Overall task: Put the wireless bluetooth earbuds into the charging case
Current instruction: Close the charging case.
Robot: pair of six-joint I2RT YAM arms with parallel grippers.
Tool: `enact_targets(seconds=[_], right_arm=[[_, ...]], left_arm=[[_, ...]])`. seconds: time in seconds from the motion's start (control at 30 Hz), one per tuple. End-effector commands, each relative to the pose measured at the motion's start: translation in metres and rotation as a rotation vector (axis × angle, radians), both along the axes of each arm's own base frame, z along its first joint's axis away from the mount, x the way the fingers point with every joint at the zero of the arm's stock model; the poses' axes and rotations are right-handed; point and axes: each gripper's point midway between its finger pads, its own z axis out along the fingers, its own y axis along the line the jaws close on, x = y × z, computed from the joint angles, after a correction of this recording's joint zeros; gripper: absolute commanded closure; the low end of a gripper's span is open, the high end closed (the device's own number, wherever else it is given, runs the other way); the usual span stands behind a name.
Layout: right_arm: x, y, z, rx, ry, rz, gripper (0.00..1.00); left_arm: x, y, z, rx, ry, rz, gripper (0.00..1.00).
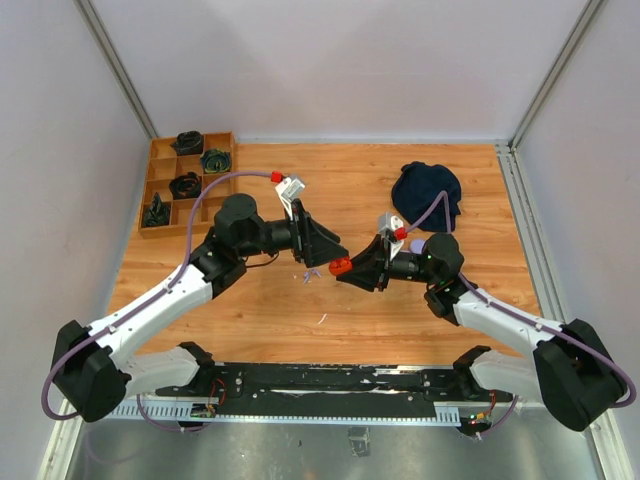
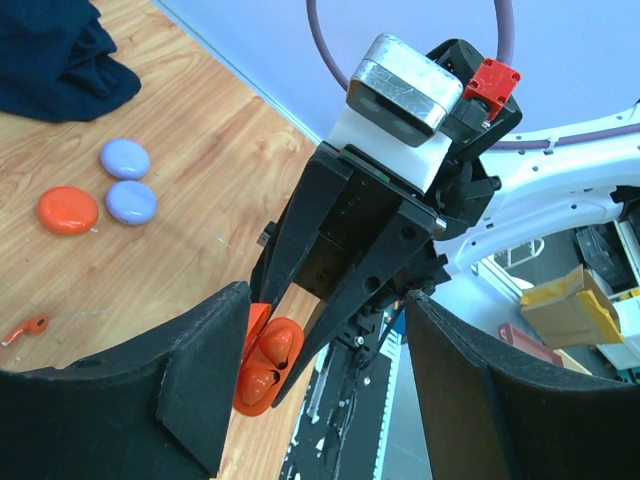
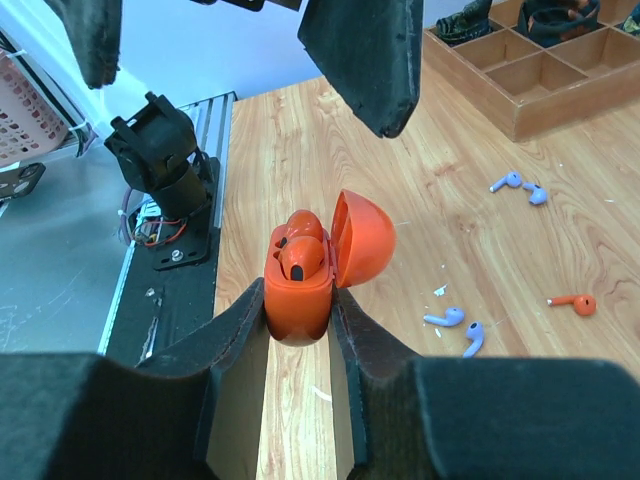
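- I am gripping the orange-red charging case (image 3: 305, 278) in the right gripper (image 3: 300, 312), in the middle of the table (image 1: 400, 330). The jaws are squeezing it from both sides.
- The case lid (image 3: 362, 240) is standing open.
- At least one orange-red earbud (image 3: 300, 258) is sitting inside the case.
- The left gripper (image 1: 322, 248) is hanging just left of the case, with its jaws wide apart and holding nothing.
- Four lilac earbuds (image 3: 445, 318) and a loose orange-red earbud (image 3: 575, 302) are lying on the table near the case.
- Three round pucks (image 2: 131, 200) are lying by the dark cloth (image 1: 425, 190), far right.
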Motion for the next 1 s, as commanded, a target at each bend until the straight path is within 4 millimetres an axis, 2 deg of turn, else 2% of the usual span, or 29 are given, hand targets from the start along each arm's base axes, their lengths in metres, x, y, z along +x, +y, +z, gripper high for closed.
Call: enact_targets(seconds=[0.0,0.27,0.47,0.6,0.97], right_arm=[[-0.004,-0.004,0.006,-0.002,-0.002,0.013,0.93],[0.003,-0.005,0.023,0.036,-0.058,-0.034,0.93],[0.007,-0.002,0.030,0.065,-0.066,-0.037,0.93],[0.008,-0.001,0.028,0.064,-0.054,-0.030,0.93],[0.000,-0.003,0.007,0.009,0.006,-0.003,0.93]], left_arm=[[-0.001,0.005,0.005,-0.015,-0.030,0.002,0.31],[0.009,0.004,-0.031,0.067,0.083,0.046,0.28],[-0.001,0.001,-0.043,0.076,0.125,-0.017,0.28],[-0.007,-0.002,-0.041,0.060,0.125,-0.065,0.30],[-0.016,-0.001,-0.010,-0.020,0.020,-0.106,0.35]])
